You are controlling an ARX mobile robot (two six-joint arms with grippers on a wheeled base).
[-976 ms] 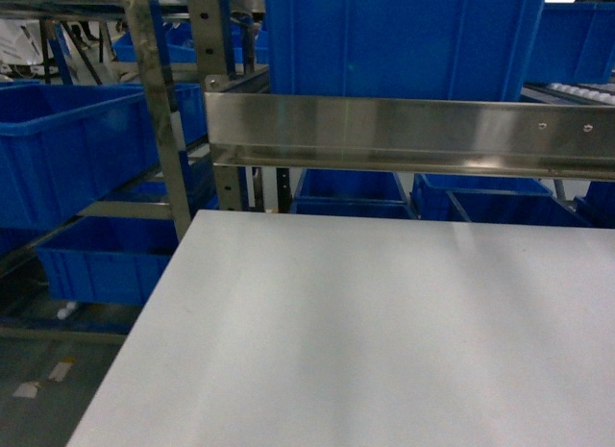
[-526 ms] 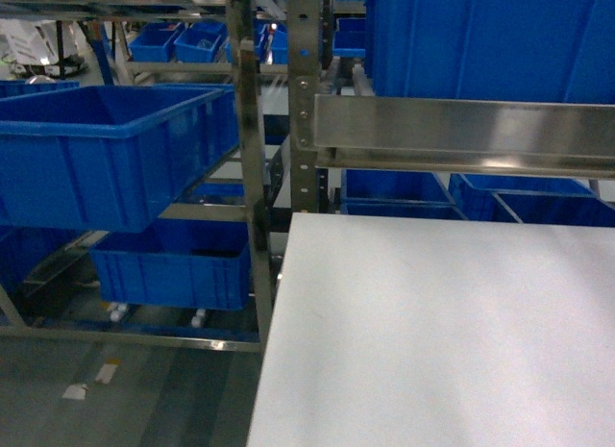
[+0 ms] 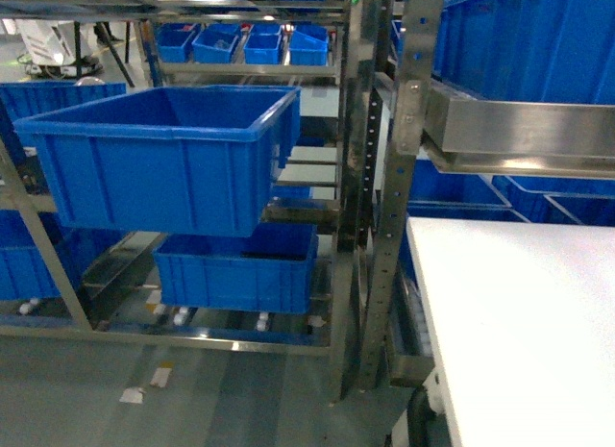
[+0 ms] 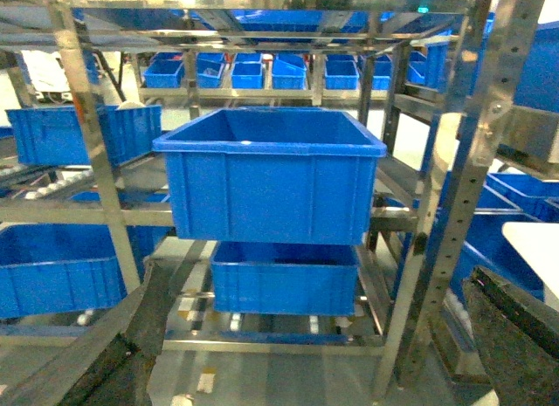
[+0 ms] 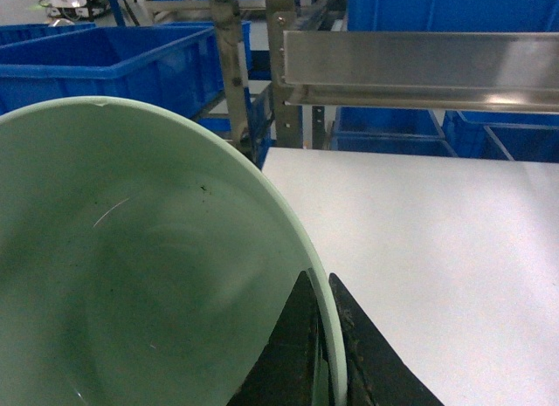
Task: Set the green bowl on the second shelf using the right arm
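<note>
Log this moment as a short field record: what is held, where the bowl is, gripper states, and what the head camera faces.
held: pale mint-green round bowl, rim pinched by right gripper
bowl position: beside flat white tabletop, not on shelf
left gripper: fingers at frame edges, apart, holding nothing
head view: stainless-steel rack with large blue plastic crate
task status: bowl not yet placed

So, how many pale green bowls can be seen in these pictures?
1. The pale mint-green round bowl shows only in the right wrist view, its rim pinched by the right end effector. Others may be hidden inside the blue plastic crates.
</note>
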